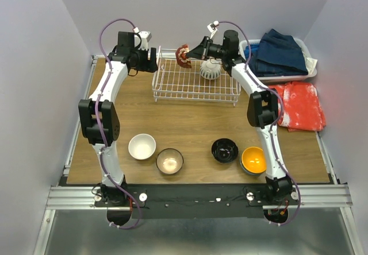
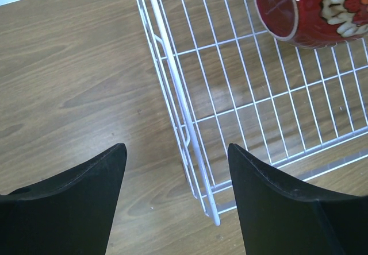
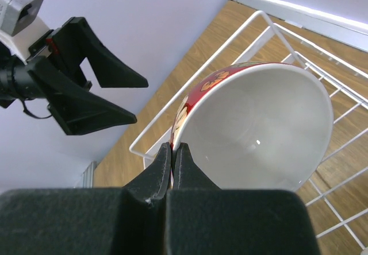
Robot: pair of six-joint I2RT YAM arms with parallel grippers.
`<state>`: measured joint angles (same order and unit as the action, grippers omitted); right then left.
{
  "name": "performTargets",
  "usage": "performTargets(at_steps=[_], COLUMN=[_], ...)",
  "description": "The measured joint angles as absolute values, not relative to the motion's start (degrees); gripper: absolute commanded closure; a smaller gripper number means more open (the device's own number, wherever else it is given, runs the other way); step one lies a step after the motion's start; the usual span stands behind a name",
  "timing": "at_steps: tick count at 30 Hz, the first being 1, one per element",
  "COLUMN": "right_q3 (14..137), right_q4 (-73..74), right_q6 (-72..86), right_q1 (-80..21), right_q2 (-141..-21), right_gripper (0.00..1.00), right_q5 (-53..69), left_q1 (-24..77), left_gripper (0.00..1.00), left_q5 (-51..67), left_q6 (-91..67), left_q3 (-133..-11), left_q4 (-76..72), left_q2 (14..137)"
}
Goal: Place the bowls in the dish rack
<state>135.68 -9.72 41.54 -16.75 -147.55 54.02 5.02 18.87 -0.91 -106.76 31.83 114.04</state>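
Blue clothes (image 1: 279, 51) fill a white basket (image 1: 311, 66); an orange cloth (image 1: 299, 105) lies beside.

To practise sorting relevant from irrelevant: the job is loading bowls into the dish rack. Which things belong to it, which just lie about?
Job: dish rack; red bowl in the right gripper; ribbed white bowl in the rack; plain white bowl; brown bowl; black bowl; orange bowl.
Lying about: blue clothes in a white basket; orange-red cloth.
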Motion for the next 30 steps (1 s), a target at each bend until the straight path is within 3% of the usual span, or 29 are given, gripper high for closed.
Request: performTargets(at_steps=[30], right_q3=[137.12], right_q4=[-10.07], right_q6=[41.32], right_q1=[-14.55], right_q2=[-153.62], right_gripper=[0.99], right_q5=[50.02], left_q1=[6.5], left_gripper=[0.22], left_q5=[19.16], left_q6=[-0.67], left_q3=[-106.67], left_q4=[32.69], left_q2=[116.51])
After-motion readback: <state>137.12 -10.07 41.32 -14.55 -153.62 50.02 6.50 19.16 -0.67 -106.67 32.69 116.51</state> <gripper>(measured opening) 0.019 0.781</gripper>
